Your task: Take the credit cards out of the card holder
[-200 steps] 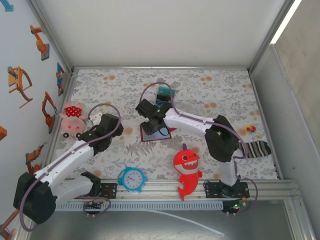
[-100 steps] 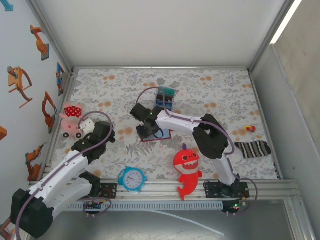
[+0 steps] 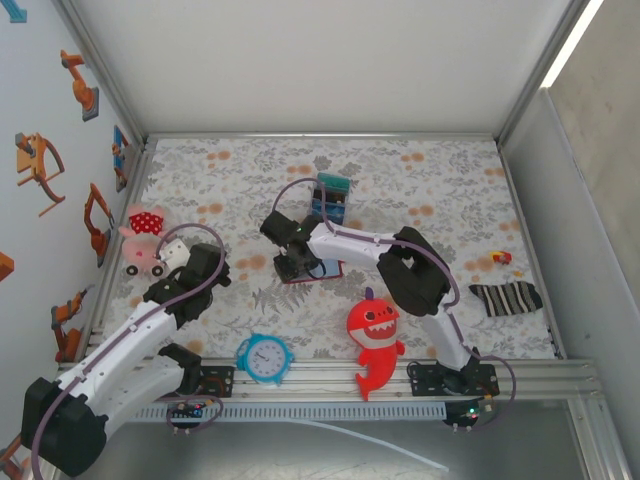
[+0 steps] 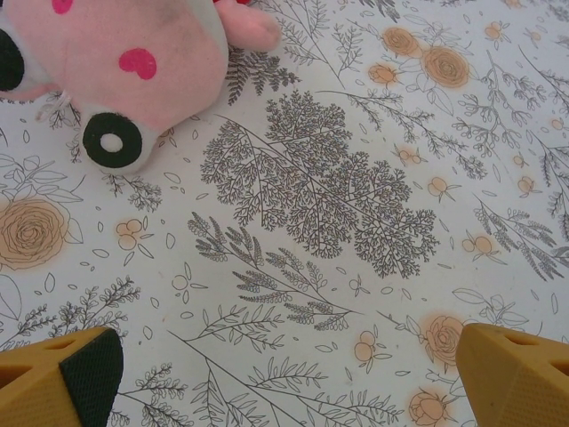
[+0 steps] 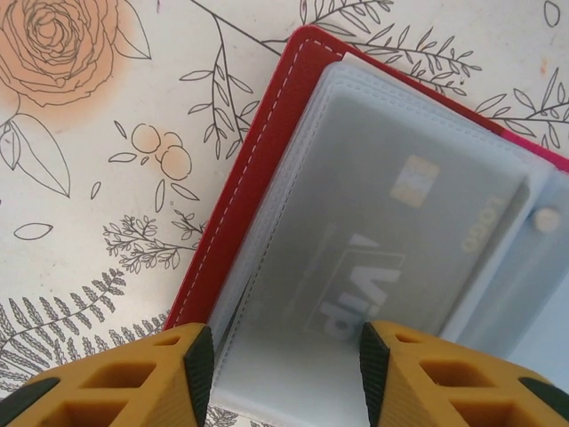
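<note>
Red leather-like card holder (image 5: pixel 253 187) lies open across the right of the right wrist view. Its clear plastic sleeves (image 5: pixel 293 302) face up, and a VIP credit card (image 5: pixel 382 249) shows through the top one. In the overhead view it sits at frame centre on the floral cloth (image 3: pixel 420 190), with a small teal and blue box (image 3: pixel 331 193) just above it.

The right gripper (image 5: pixel 283 369) hovers at the sleeve's lower edge, jaws parted, grasping nothing. The left gripper (image 4: pixel 289 378) hangs spread wide and empty, a pink plush toy (image 4: pixel 133 53) at upper left.

I cannot make out which side of the pocket is open. The fingers should probably pinch the card itself, not the sleeve, and draw it out slowly so the holder does not drag.
</note>
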